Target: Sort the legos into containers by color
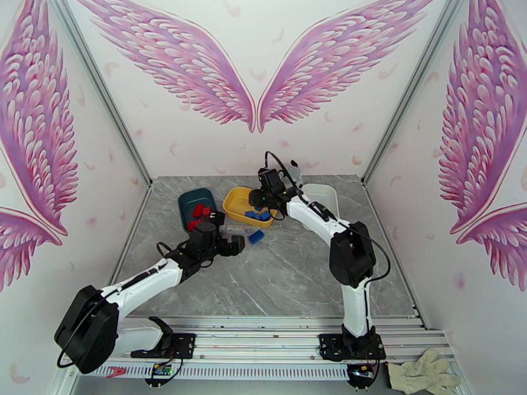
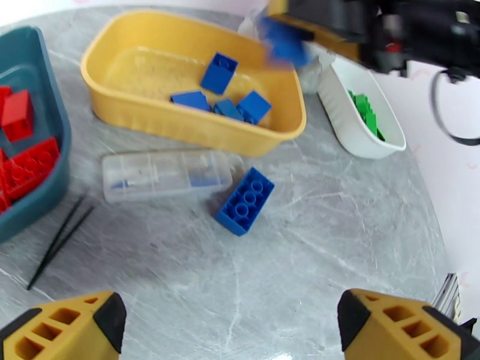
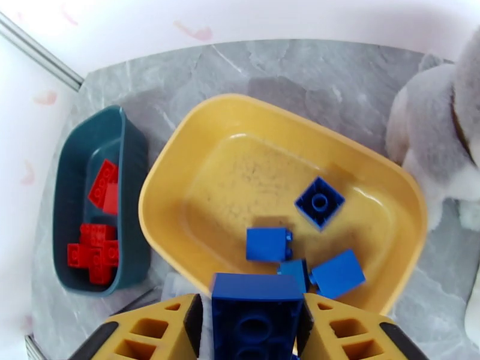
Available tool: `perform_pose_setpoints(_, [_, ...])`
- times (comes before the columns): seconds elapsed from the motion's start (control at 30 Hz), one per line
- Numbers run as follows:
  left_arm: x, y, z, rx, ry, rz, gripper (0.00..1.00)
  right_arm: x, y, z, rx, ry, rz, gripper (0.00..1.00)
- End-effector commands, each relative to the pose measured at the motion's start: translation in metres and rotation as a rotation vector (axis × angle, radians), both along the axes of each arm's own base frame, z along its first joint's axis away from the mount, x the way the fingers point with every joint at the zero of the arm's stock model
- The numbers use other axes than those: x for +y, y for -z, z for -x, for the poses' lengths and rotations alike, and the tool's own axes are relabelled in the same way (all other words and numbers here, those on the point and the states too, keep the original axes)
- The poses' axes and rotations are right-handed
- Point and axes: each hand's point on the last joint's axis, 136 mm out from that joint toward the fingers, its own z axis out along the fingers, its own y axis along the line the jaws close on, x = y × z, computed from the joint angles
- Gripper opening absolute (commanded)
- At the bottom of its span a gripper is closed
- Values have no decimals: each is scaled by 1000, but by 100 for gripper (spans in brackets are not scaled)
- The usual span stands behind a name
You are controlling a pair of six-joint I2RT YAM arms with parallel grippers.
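Grey marble counter (image 1: 296, 271).
Three tubs in row across top view's centre: teal tub (image 3: 135, 193) on left, red bricks (image 3: 96, 253) inside; yellow tub (image 3: 174, 175) in middle, four blue bricks (image 3: 320, 202) inside; white tub (image 2: 354, 130) on right, green bricks (image 2: 366, 112) inside.
Plush toy (image 3: 432, 133) at right edge of right wrist view, beside yellow tub.
Left gripper (image 2: 231, 328) wide open, empty, above bare counter.
Right gripper (image 3: 249, 322) over yellow tub's rim, blue brick (image 3: 257, 295) between its fingers; gripped or released, cannot tell.
Clear flat case (image 2: 162, 172) on counter below yellow tub.
Loose blue brick (image 2: 245, 200) just right of case.
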Motion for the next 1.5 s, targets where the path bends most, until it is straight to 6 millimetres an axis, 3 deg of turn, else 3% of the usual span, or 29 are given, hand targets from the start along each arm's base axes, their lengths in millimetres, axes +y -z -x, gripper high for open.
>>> perform_pose_setpoints(0.0, [10, -9, 0, -36, -31, -40, 99, -1, -1, 0, 38, 0, 13, 68])
perform_pose_setpoints(0.2, [11, -11, 1, -45, -33, -43, 99, -7, -6, 21, 47, -18, 6, 72])
perform_pose_setpoints(0.3, [9, -9, 1, -44, -26, -53, 99, -16, -5, 47, 69, -24, -1, 72])
perform_pose_setpoints(0.47, [2, 3, -2, -35, -9, -98, 99, -51, 10, 102, 117, 4, 7, 71])
perform_pose_setpoints(0.67, [-16, 20, -5, -18, 35, -181, 92, -85, 19, 150, 114, 49, 2, 69])
perform_pose_setpoints(0.77, [-24, 31, -10, -15, 46, -225, 90, -91, 15, 159, 69, 43, -28, 73])
perform_pose_setpoints(0.93, [-40, 55, -17, 23, 87, -315, 87, -83, 10, 166, 76, 2, -82, 78])
perform_pose_setpoints(1.27, [-64, 104, -40, 31, 127, -450, 87, -103, 29, 160, 138, 61, -139, 83])
perform_pose_setpoints(1.47, [-72, 116, -54, 15, 146, -506, 85, -110, 38, 157, 188, 80, -218, 83])
